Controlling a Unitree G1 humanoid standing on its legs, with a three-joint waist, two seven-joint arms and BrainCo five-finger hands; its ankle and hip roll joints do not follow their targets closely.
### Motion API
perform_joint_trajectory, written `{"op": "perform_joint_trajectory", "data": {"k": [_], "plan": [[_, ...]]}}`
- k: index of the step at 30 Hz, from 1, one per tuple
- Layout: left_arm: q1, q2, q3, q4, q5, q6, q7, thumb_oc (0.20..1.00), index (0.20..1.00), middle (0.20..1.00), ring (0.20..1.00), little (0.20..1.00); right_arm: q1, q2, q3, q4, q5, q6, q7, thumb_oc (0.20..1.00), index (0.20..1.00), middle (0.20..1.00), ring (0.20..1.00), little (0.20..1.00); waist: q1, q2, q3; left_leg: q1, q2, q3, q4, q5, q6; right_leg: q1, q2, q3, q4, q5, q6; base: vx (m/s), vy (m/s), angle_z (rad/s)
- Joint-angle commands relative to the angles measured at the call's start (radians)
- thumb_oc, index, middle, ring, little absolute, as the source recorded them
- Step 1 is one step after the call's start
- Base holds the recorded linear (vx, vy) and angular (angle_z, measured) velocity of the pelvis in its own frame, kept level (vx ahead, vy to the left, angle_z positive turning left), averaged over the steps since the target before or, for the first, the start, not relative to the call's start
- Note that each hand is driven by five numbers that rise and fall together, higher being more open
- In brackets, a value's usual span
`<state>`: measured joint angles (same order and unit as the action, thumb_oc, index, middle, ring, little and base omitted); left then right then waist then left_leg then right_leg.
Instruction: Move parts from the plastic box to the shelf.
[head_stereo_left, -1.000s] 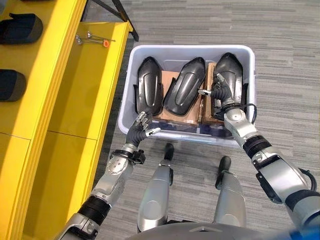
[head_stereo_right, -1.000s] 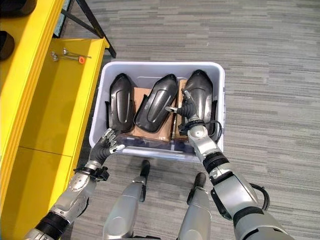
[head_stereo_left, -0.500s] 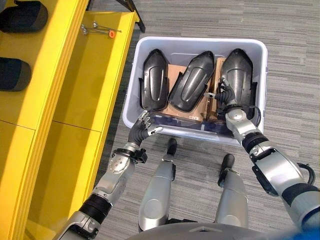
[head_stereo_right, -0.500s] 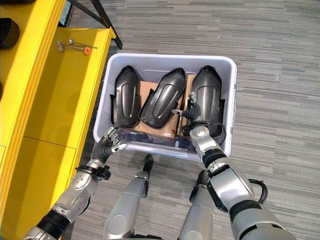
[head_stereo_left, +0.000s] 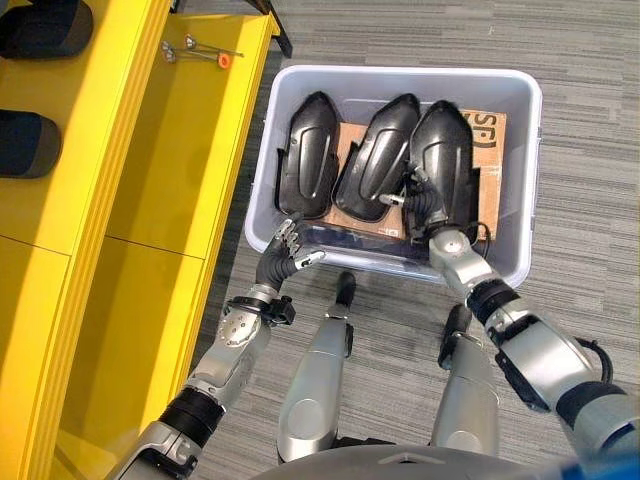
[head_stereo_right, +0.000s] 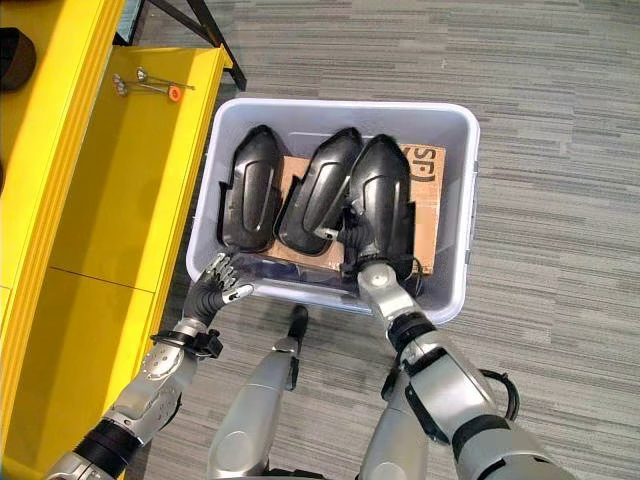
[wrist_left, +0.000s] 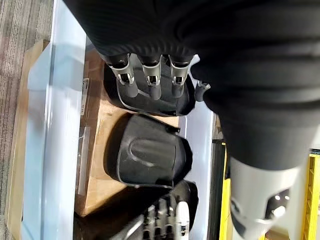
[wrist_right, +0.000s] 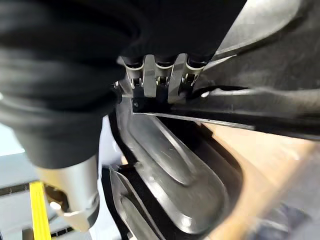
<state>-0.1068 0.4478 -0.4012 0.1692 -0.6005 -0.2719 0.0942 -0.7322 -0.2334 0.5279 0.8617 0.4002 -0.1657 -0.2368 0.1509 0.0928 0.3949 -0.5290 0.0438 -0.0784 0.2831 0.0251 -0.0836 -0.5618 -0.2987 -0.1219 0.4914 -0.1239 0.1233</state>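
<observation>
Three black moulded parts stand side by side on cardboard (head_stereo_left: 487, 150) in the grey plastic box (head_stereo_left: 530, 180). Right hand (head_stereo_left: 425, 205) — fingers spread against the rightmost part (head_stereo_left: 445, 155). Left hand (head_stereo_left: 285, 255) — relaxed, empty, at the box's near-left rim beside the yellow shelf (head_stereo_left: 150, 190).

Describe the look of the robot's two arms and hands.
Both arms are silver-grey shells with black bands at the joints. Each wrist and hand back wears a dark ribbed cover. The left hand has silver fingers with dark tips and a thumb set apart; the right hand shows the same dark cover, with matching silver fingers in its wrist view.
</observation>
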Motion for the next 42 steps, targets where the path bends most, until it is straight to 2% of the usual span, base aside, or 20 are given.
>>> {"op": "perform_joint_trajectory", "data": {"k": [1, 7, 10, 11, 17, 25, 32, 36, 42], "plan": [[0.011, 0.036, 0.015, -0.088, -0.010, -0.063, 0.028, 1.000, 1.000, 1.000, 1.000, 1.000, -0.017, 0.025, 0.009, -0.072, -0.023, -0.032, 0.019, 1.000, 1.000, 1.000, 1.000, 1.000, -0.002, -0.014, 0.014, -0.014, -0.001, 0.038, 0.127, -0.154, 0.037, 0.067, -0.011, -0.028, -0.099, 0.076, 0.023, 0.00, 0.000, 0.00], [0.021, 0.033, 0.028, -0.084, -0.009, -0.065, 0.053, 1.000, 1.000, 1.000, 1.000, 1.000, 0.028, -0.007, -0.031, -0.172, -0.024, -0.041, -0.023, 1.000, 1.000, 1.000, 1.000, 1.000, -0.025, -0.027, 0.020, -0.009, 0.004, 0.045, 0.130, -0.157, 0.037, 0.067, -0.009, -0.020, -0.102, 0.080, 0.023, 0.00, 0.002, -0.02], [0.025, 0.032, 0.040, -0.083, -0.003, -0.062, 0.063, 1.000, 1.000, 1.000, 1.000, 1.000, 0.072, -0.048, -0.062, -0.303, -0.068, -0.047, -0.063, 1.000, 1.000, 1.000, 1.000, 1.000, -0.044, -0.038, 0.024, -0.005, 0.010, 0.052, 0.131, -0.159, 0.036, 0.067, -0.004, -0.012, -0.106, 0.082, 0.022, -0.04, 0.012, -0.05], [0.023, 0.031, 0.043, -0.083, 0.002, -0.063, 0.066, 1.000, 1.000, 1.000, 1.000, 1.000, 0.081, -0.059, -0.075, -0.335, -0.078, -0.051, -0.071, 1.000, 1.000, 1.000, 1.000, 1.000, -0.051, -0.043, 0.025, -0.019, 0.005, 0.055, 0.124, -0.130, 0.041, 0.056, -0.007, -0.013, -0.120, 0.109, 0.015, -0.09, 0.008, -0.08], [0.034, 0.027, 0.052, -0.086, 0.016, -0.058, 0.076, 1.000, 1.000, 1.000, 1.000, 1.000, 0.125, -0.111, -0.185, -0.549, -0.157, -0.083, -0.150, 1.000, 1.000, 1.000, 1.000, 1.000, -0.075, -0.059, 0.024, -0.017, 0.013, 0.061, 0.123, -0.132, 0.042, 0.049, 0.000, -0.004, -0.124, 0.112, 0.018, -0.02, -0.003, -0.06], [0.027, 0.021, 0.057, -0.076, 0.023, -0.055, 0.079, 1.000, 1.000, 1.000, 1.000, 1.000, 0.178, -0.120, -0.238, -0.645, -0.167, -0.103, -0.181, 1.000, 1.000, 1.000, 1.000, 1.000, -0.099, -0.068, 0.016, -0.013, 0.022, 0.069, 0.120, -0.134, 0.039, 0.046, 0.006, 0.002, -0.127, 0.115, 0.018, -0.01, -0.003, -0.08], [0.040, 0.021, 0.060, -0.079, 0.019, -0.056, 0.069, 1.000, 1.000, 1.000, 1.000, 1.000, 0.186, -0.124, -0.259, -0.622, -0.190, -0.106, -0.201, 1.000, 1.000, 1.000, 1.000, 1.000, -0.109, -0.066, 0.003, -0.013, 0.025, 0.072, 0.122, -0.136, 0.036, 0.043, 0.009, 0.011, -0.128, 0.115, 0.019, 0.01, -0.004, -0.04], [0.039, 0.028, 0.049, -0.082, 0.017, -0.052, 0.061, 1.000, 1.000, 1.000, 1.000, 1.000, 0.159, -0.133, -0.263, -0.553, -0.223, -0.085, -0.225, 1.000, 1.000, 1.000, 1.000, 1.000, -0.110, -0.063, 0.006, -0.019, 0.025, 0.073, 0.122, -0.134, 0.035, 0.038, 0.012, 0.014, -0.130, 0.115, 0.019, 0.00, -0.008, -0.02], [0.037, 0.037, 0.046, -0.086, 0.011, -0.051, 0.057, 1.000, 1.000, 1.000, 1.000, 1.000, 0.115, -0.130, -0.241, -0.420, -0.182, -0.068, -0.207, 1.000, 1.000, 1.000, 1.000, 1.000, -0.103, -0.059, 0.015, -0.026, 0.025, 0.075, 0.122, -0.131, 0.037, 0.028, 0.015, 0.017, -0.128, 0.118, 0.016, 0.00, -0.003, -0.01]]}}
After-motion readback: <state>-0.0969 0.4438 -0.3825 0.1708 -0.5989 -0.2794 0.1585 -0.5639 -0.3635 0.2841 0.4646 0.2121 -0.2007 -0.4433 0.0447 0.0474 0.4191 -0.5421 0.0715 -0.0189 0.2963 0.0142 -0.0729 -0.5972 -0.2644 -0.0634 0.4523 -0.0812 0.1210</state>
